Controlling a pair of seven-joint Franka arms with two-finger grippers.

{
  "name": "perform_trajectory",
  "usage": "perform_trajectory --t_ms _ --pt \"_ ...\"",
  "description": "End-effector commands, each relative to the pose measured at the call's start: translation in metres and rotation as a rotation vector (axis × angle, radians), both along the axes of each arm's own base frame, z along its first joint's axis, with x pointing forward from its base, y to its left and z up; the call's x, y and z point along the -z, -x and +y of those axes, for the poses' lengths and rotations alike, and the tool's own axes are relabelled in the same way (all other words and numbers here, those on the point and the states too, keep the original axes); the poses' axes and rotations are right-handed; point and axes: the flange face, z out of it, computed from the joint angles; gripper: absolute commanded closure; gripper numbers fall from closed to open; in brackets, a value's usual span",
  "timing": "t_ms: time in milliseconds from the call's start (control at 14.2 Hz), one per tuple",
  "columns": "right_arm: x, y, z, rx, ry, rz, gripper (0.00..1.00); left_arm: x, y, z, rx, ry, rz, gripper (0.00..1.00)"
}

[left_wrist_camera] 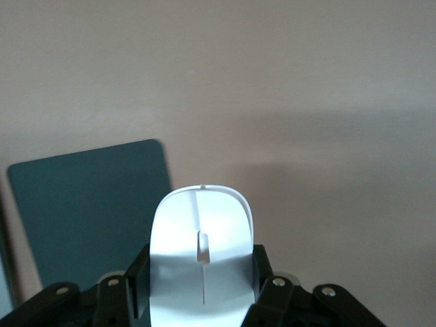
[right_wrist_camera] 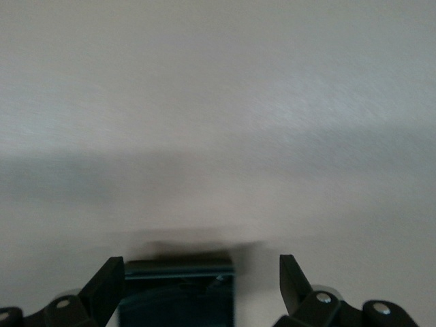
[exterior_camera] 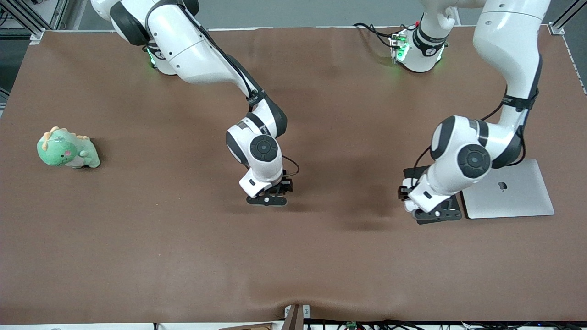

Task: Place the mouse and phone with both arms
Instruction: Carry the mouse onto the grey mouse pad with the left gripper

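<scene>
Even overhead light, soft shadows, wrist views seemingly blurred

The left arm comes down from its base at the table's top edge, elbow bent, wrist pointing down. The left gripper [exterior_camera: 438,215] is raised at about four o'clock of the table's centre, its fingers [left_wrist_camera: 262,276] clamped shut on the sides of the mouse [left_wrist_camera: 201,262]. The right arm reaches out and down from its own base. The right gripper [exterior_camera: 267,200] hangs low near the table's centre, fingers [right_wrist_camera: 294,276] spread wide.
</scene>
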Motion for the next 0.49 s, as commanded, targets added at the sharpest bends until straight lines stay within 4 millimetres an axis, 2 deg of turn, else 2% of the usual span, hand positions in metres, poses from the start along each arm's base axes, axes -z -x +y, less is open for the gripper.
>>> perform_trajectory --t_ms 0,282,423 --pt "0.0 0.0 -0.006 0.038 0.024 0.016 0.0 0.008 0.01 0.031 -0.024 -0.01 0.006 0.46" --pt "-0.002 0.0 -0.004 0.068 -0.016 0.035 0.0 0.032 0.016 0.067 -0.08 -0.001 -0.012 0.45" --pt "-0.002 0.001 -0.002 0.077 -0.03 0.039 0.0 0.038 0.017 0.068 -0.081 0.001 -0.008 0.45"
